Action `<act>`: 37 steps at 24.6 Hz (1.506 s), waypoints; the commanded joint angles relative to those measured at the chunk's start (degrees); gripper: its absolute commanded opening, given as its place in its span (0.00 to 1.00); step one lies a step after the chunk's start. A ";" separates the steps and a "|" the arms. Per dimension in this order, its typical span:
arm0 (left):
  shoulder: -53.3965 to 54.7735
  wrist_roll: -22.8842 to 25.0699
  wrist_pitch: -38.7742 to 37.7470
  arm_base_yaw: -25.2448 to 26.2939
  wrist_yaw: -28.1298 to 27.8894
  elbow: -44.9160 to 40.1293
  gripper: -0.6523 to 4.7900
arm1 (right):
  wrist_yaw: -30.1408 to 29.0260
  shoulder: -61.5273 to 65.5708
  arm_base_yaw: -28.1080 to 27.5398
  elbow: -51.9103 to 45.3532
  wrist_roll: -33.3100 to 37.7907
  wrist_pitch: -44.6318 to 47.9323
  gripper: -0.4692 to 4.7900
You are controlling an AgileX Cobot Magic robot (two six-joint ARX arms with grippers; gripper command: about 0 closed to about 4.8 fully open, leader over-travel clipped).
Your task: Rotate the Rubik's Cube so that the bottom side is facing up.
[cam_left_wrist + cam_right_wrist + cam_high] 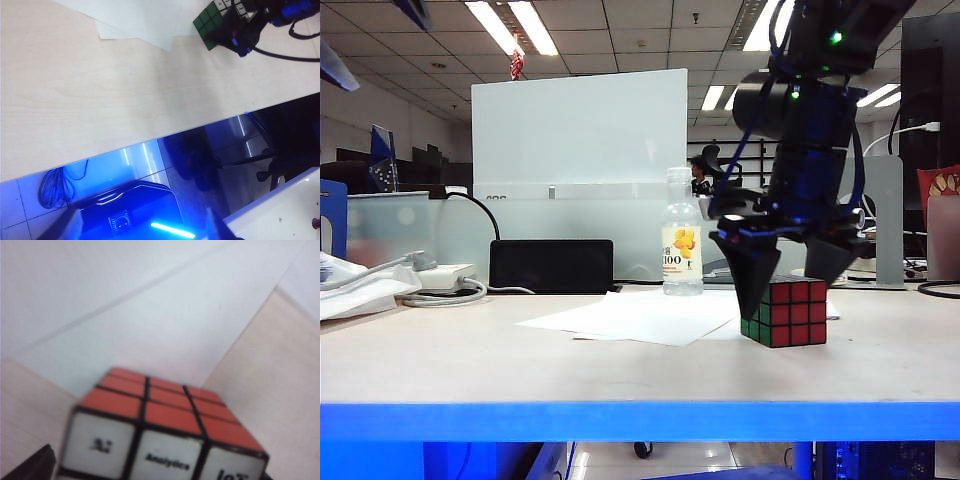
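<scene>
Both tools gape: my right tool (790, 275) straddles one Rubik's Cube (786, 312) on the table (470, 355); my left tool is in view. One bottle (681, 240) stands behind.

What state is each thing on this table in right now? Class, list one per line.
Rubik's Cube: resting on the table, red face towards the exterior camera, green face sideways, not gripped.
Right gripper: open, fingers straddling the cube's top.
Left gripper: in view, open.
Bottle: upright, capped.
Paper sheets: lying flat.
</scene>
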 commanded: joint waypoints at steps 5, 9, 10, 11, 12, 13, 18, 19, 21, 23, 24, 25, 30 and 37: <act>-0.09 0.46 0.42 0.02 -0.42 0.17 0.72 | -0.13 -0.17 0.00 0.09 -0.04 -0.26 1.00; -0.11 0.48 0.39 0.02 -0.59 0.17 0.72 | -0.35 -0.15 0.00 0.09 0.00 -0.26 1.00; -0.09 0.48 0.39 0.02 -0.61 0.17 0.72 | -0.35 -0.15 0.00 0.09 0.02 -0.28 1.00; -0.09 0.48 0.39 0.02 -0.61 0.17 0.72 | -0.37 -0.15 0.00 0.09 0.02 -0.33 1.00; -0.09 0.48 0.39 0.02 -0.61 0.17 0.72 | -0.83 -0.15 0.00 0.09 0.04 -0.37 1.00; -0.09 0.48 0.39 0.02 -0.61 0.17 0.72 | -1.49 -0.15 0.00 0.09 0.04 -0.39 1.00; -0.09 0.48 0.39 0.02 -0.61 0.15 0.72 | -4.24 -0.15 0.00 0.09 0.90 -0.37 1.00; -0.09 0.48 0.39 0.02 -0.61 0.15 0.72 | -4.79 -0.15 0.00 0.09 0.94 -0.33 1.00; -0.09 0.48 0.37 0.02 -0.61 0.15 0.72 | -5.53 -0.15 0.00 0.09 0.96 -0.35 0.99; -0.09 0.46 0.37 0.02 -0.61 0.15 0.72 | -5.73 -0.15 0.00 0.09 0.96 -0.46 0.95; -0.09 0.48 0.39 0.02 -0.61 0.15 0.72 | -5.84 -0.15 0.00 0.09 0.96 -0.46 0.91; -0.09 0.48 0.37 0.02 -0.61 0.15 0.72 | -6.08 -0.15 0.00 0.09 0.96 -0.46 0.88; -0.09 0.48 0.35 0.02 -0.61 0.15 0.72 | -9.40 -0.17 0.00 0.09 1.11 -0.55 0.74; -0.09 0.46 0.35 0.02 -0.61 0.15 0.72 | -17.35 -0.17 0.00 0.09 2.45 0.20 0.73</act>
